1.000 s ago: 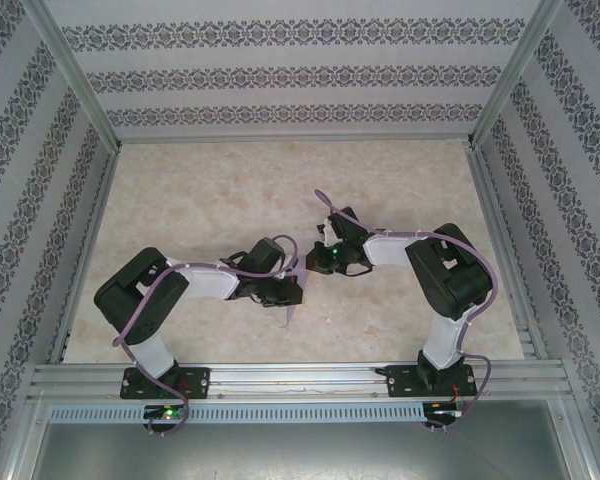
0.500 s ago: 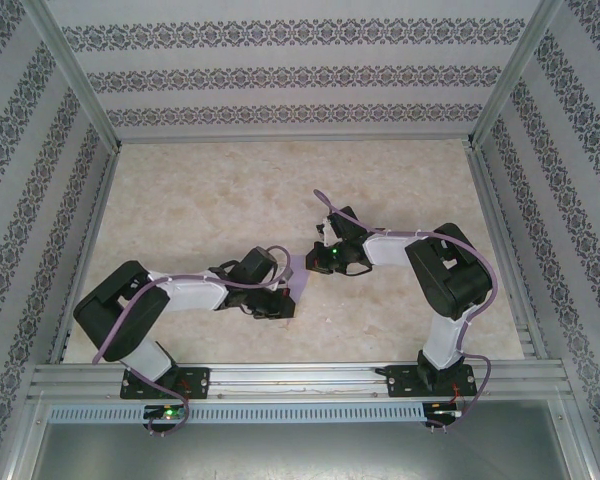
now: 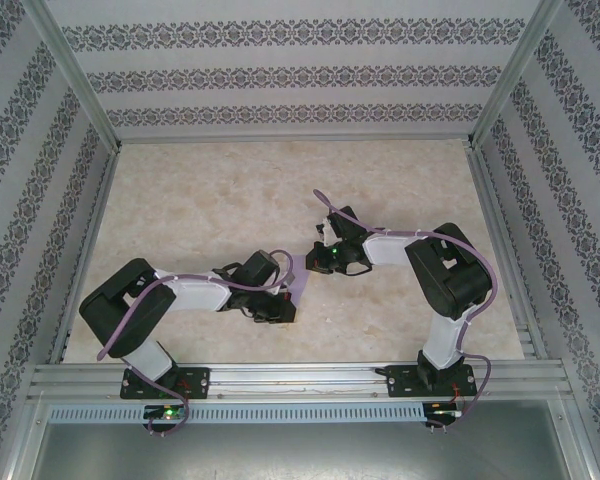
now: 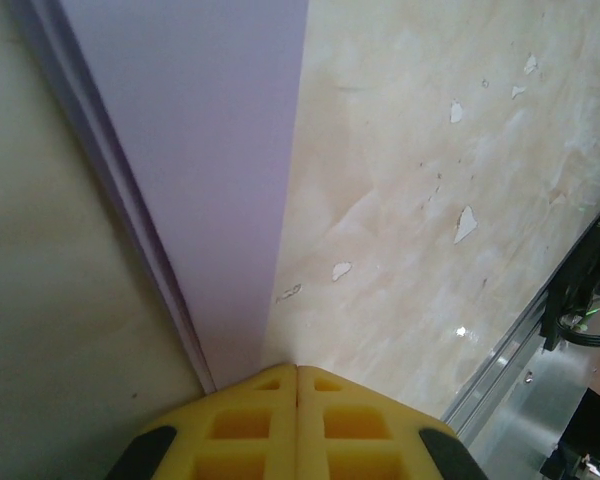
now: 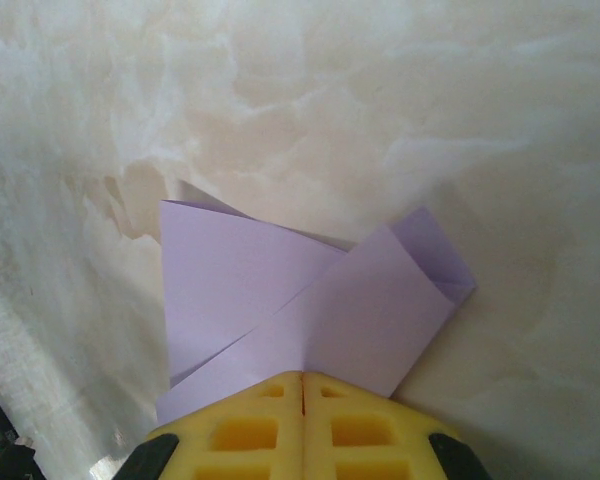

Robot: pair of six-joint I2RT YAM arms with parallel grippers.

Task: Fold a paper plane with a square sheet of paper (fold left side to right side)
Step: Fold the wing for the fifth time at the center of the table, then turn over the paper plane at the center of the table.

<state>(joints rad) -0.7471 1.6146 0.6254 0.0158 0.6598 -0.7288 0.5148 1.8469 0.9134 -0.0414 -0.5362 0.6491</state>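
Light-purple folded sheet of thin paper (image 5: pixel 280 295) lies on the pale marbled tabletop (image 3: pixel 210 190), between the two arms. Left tool (image 4: pixel 298 372): fingers together, tips meeting the sheet's narrow end. Right tool (image 5: pixel 302 380): fingers together at the near edge of its overlapping flaps. Pinching or pressing, cannot tell.

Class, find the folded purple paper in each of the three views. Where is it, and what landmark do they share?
Top view: the paper, low centre, between left gripper and right gripper.
Left wrist: paper upper left, reaching the left gripper.
Right wrist: paper centre, flaps overlapping above the right gripper.
Shared landmark: the marbled beige table.
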